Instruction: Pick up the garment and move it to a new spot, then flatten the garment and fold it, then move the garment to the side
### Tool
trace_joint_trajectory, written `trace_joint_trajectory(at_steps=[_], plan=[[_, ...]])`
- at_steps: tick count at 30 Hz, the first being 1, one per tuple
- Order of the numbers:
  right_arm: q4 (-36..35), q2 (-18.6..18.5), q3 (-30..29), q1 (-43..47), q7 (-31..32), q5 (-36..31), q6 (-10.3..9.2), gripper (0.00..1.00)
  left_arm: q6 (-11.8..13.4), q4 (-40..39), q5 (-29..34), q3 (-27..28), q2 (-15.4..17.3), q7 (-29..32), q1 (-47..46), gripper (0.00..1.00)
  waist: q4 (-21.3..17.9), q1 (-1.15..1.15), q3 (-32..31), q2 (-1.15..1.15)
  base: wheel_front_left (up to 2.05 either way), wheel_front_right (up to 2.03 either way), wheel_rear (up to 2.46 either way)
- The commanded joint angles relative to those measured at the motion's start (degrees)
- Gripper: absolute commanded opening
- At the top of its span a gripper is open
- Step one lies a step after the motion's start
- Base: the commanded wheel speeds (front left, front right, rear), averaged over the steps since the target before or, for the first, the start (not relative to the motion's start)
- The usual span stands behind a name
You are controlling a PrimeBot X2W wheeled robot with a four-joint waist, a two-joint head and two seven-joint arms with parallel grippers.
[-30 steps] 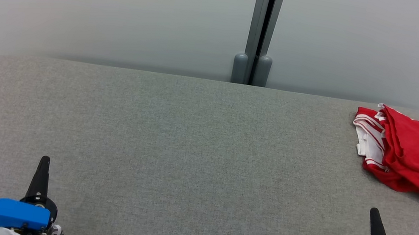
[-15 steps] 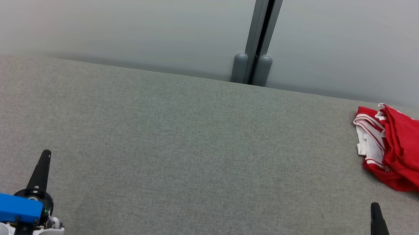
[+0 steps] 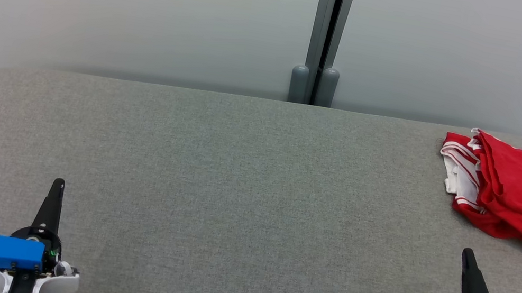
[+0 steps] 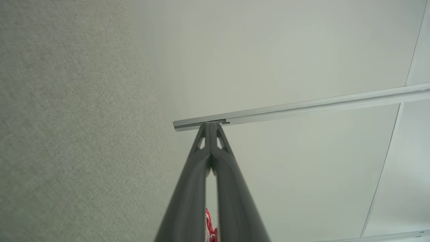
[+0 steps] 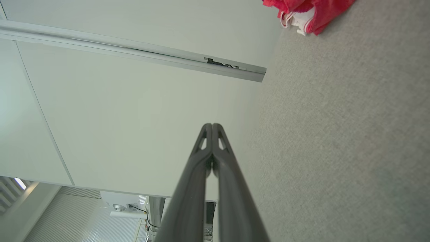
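A red garment [image 3: 521,195] with white striped trim lies crumpled at the far right of the grey table [image 3: 234,174], close to its back and right edges. A corner of the garment [image 5: 304,11] shows at the top of the right wrist view, and a sliver of the garment [image 4: 210,227] peeks between the fingers in the left wrist view. My left gripper [image 3: 57,184] hovers at the lower left, shut and empty [image 4: 210,125]. My right gripper [image 3: 467,254] hovers at the lower right, shut and empty [image 5: 212,125], a short way in front of the garment.
A pale partition wall stands behind the table, with a grey vertical post [image 3: 324,37] at its middle. The table's corners are rounded, and a wide stretch of bare grey felt lies between the two grippers.
Both grippers have shifted slightly forward over the table, their fingertips a little higher in the head view. The garment has not moved.
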Motion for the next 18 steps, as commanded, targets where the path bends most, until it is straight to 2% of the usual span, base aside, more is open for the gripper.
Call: trace_joint_trajectory(at_steps=[1,18], plan=[[-0.4,-0.31,-0.24,-1.24,0.44,1.11,0.04,0.0,-0.37,-0.42,-1.0,0.1,-0.03,0.36,-0.78,0.0,0.0,0.0,0.0,0.0,0.0,0.0,0.0],[-0.52,-0.33,-0.47,-1.69,2.14,8.42,0.04,0.0,-0.71,-0.7,-8.38,0.39,-0.06,2.17,-1.66,0.0,0.0,0.0,0.12,0.0,0.0,0.0,0.0]])
